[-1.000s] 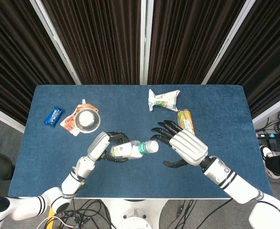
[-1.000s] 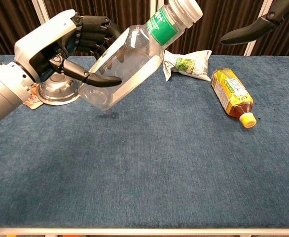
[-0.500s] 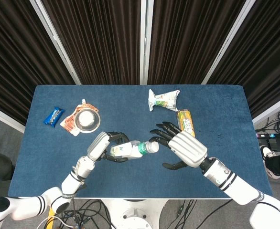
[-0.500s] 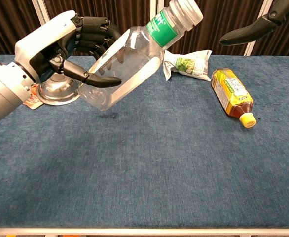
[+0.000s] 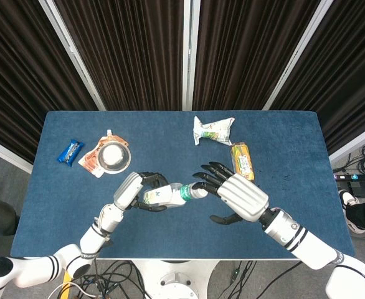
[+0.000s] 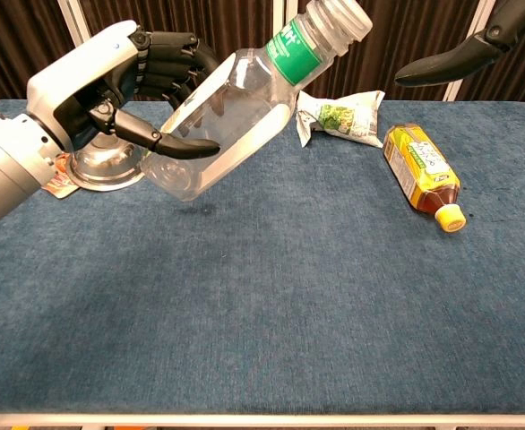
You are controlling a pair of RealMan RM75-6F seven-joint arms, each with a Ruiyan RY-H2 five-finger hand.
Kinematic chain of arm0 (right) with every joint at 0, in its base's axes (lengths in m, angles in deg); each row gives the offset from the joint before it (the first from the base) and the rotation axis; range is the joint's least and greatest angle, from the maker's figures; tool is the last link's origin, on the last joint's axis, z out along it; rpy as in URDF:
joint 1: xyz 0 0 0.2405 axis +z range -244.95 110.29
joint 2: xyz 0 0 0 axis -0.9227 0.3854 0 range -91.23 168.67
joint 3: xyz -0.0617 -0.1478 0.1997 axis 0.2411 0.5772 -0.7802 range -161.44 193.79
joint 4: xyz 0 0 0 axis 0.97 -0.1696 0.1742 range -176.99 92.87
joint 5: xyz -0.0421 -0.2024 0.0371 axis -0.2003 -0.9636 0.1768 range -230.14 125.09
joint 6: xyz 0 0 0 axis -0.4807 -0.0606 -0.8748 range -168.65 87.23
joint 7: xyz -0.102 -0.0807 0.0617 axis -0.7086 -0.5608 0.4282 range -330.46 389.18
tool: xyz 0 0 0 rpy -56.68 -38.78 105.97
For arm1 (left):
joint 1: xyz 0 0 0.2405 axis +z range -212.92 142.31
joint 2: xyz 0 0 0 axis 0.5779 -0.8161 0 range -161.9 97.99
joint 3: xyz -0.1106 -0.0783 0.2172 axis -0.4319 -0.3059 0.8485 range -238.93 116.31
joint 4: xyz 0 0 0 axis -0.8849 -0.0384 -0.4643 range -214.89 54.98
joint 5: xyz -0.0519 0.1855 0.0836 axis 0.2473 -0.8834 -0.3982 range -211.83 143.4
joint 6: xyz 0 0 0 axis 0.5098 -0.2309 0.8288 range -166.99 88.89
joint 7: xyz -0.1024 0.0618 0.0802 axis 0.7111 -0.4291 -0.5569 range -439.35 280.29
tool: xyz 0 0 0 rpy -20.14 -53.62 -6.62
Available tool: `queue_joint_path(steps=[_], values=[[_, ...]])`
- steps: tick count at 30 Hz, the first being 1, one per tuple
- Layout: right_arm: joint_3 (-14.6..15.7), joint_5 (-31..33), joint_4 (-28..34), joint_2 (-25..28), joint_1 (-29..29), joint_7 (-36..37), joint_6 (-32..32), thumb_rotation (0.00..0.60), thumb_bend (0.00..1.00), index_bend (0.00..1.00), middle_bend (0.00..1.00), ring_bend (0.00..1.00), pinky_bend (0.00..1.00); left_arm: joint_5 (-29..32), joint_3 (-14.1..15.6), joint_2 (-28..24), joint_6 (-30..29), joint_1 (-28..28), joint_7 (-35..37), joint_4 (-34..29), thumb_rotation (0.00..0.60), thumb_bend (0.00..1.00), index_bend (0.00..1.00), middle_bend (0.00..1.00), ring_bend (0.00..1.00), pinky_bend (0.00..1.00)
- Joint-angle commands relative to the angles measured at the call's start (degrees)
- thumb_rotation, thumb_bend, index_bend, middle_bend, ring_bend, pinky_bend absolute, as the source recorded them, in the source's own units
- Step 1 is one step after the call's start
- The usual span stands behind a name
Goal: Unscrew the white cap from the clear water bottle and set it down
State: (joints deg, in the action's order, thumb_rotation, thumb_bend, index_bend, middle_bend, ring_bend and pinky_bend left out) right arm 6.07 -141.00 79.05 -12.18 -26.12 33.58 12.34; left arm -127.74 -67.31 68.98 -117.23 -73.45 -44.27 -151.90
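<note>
Head view: clear water bottle (image 5: 165, 195) low centre of frame, tilted, gripped round the body by left hand (image 5: 130, 190). White cap (image 5: 199, 192) points right, right hand (image 5: 235, 194) spread wide with fingertips (image 5: 201, 184) at the cap — contact not certain from here.

Chest view: bottle upper centre, held clear of the blue table (image 6: 271, 296), cap toward the top edge. Looks empty — light, thin-walled, likely to buckle or spin under a hard squeeze. Best to pinch the cap's ribbed rim only, body grip staying firm below the green label (image 6: 294, 45). Only a dark fingertip of the right hand shows upper right, holding nothing.
</note>
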Motion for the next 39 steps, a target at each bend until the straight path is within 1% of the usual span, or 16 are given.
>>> queue_joint_path(steps=[1,7,18,28,39], values=[[-0.1,0.1,0.0,-0.2,0.0,-0.1,0.3,0.582,0.16,0.23,0.12,0.00,0.00,-0.1,0.0,-0.1,-0.1,0.0,0.0,-0.1,0.600,0.31,0.67,0.64,0.57,0.56],[-0.4,0.6,-0.4,-0.8,-0.1,-0.4,1.0,0.600,0.15,0.21,0.12,0.00,0.00,-0.2,-0.1,-0.3,-0.2,-0.1,0.2,-0.3,0.600,0.31,0.68,0.64,0.57,0.56],[-1.9,2.4,-1.8,-3.5,-0.4,-1.9,4.0,0.600,0.16,0.21,0.14,0.00,0.00,-0.8,0.3,-0.1,-0.8,0.0,0.2,-0.7,0.600,0.31,0.68,0.64,0.57,0.56],[-2.2,3.2,-2.3,-5.5,-0.3,-3.8,5.0,0.600,0.17,0.33,0.17,0.00,0.00,-1.0,0.4,-0.3,-1.1,0.2,0.2,-1.0,0.600,0.31,0.68,0.64,0.57,0.56],[-2.6,3.8,-2.3,-6.4,-0.1,-4.4,5.4,0.600,0.18,0.39,0.19,0.00,0.00,-1.1,0.4,-0.5,-1.0,0.0,0.3,-1.2,0.600,0.31,0.69,0.64,0.57,0.56]])
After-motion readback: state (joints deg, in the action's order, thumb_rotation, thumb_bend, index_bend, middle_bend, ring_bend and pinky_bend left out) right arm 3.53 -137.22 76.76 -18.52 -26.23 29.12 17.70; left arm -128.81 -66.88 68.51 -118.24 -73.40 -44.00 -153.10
